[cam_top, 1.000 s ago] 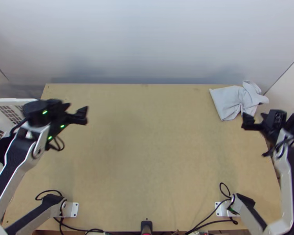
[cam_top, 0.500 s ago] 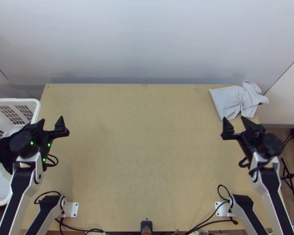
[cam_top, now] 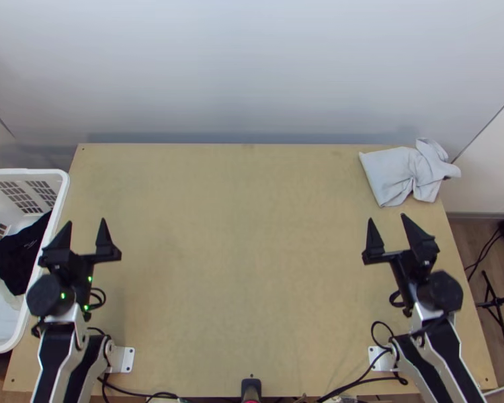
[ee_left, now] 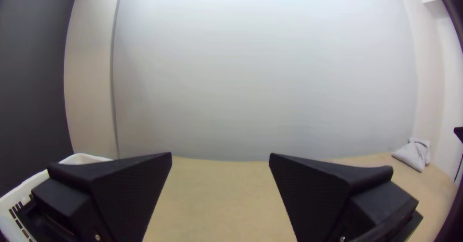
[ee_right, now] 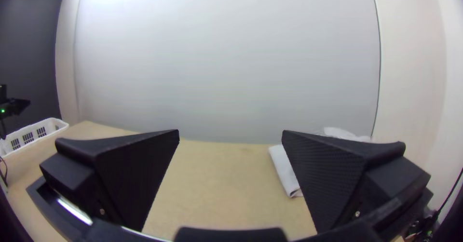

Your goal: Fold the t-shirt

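Note:
A light grey cloth point(cam_top: 396, 173) lies at the table's far right corner, flat and folded on its left part and bunched on its right. My left gripper point(cam_top: 82, 232) stands open over the table's left side, beside the basket and far from the cloth. My right gripper point(cam_top: 388, 227) is open on the right side, a little nearer the table's front than the cloth and not touching it. In the left wrist view the left gripper point(ee_left: 220, 157) has nothing between its fingers; in the right wrist view the right gripper point(ee_right: 230, 135) holds nothing, and one finger partly covers the cloth point(ee_right: 285, 169).
A white basket point(cam_top: 60, 201) with a black cloth point(cam_top: 17, 258) in it stands at the table's left edge. Bare wooden tabletop point(cam_top: 245, 248) stretches between the arms. Black cables point(cam_top: 359, 373) lie near the front edge, and a wall rises behind the table.
Both arms have drawn back toward the table's front. The left gripper has swung to point up the picture, uncovering the basket; the right has moved leftward, away from the cloth. The grey cloth lies unchanged.

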Controlling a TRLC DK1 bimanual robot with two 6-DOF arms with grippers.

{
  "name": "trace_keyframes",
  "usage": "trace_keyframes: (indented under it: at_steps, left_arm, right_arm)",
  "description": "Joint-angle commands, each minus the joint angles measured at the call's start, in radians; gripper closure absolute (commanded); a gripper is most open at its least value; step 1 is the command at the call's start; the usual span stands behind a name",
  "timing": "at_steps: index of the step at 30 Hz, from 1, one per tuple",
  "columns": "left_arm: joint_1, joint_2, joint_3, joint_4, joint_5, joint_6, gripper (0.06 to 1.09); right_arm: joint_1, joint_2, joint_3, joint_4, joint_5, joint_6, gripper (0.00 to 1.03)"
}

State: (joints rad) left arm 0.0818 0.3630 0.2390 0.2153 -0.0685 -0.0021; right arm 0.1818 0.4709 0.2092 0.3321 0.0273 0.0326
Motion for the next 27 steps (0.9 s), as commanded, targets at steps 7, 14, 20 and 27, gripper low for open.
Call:
trace_keyframes:
  at_steps: [7, 14, 20, 27]
  left_arm:
    - [-0.019, -0.365, -0.182, -0.120, 0.019, 0.033, 0.10]
    - [-0.028, -0.363, -0.201, -0.286, 0.076, 0.016, 0.10]
    - [-0.033, -0.349, -0.181, -0.395, 0.079, -0.021, 0.10]
    - [-0.019, -0.363, -0.181, -0.393, 0.079, -0.015, 0.10]
  right_arm:
    - [0.048, -0.477, -0.194, -0.156, 0.019, -0.102, 0.04]
    - [0.048, -0.477, -0.205, -0.309, 0.017, -0.097, 0.04]
    - [-0.013, -0.471, -0.200, -0.341, 0.013, -0.142, 0.04]
    - [-0.013, -0.471, -0.202, -0.341, 0.013, -0.142, 0.04]
